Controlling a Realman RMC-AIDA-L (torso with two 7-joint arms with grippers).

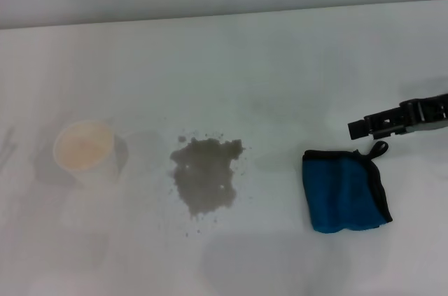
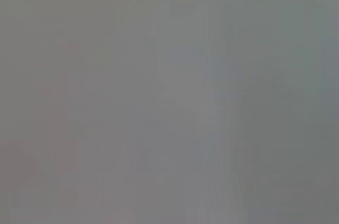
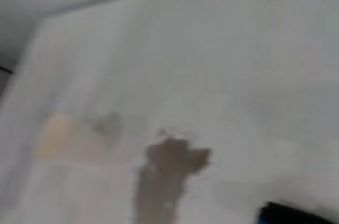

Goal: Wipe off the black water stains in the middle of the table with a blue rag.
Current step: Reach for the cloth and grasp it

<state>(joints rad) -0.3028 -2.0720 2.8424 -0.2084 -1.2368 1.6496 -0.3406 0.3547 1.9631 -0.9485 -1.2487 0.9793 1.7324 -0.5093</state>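
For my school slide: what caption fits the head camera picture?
Right pincer hovers by the blue rag; black water stains wait mid-table.

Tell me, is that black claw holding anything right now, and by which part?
Nothing is held. The right gripper hangs just above the blue rag, near its black loop, not gripping it. The left gripper is out of sight.
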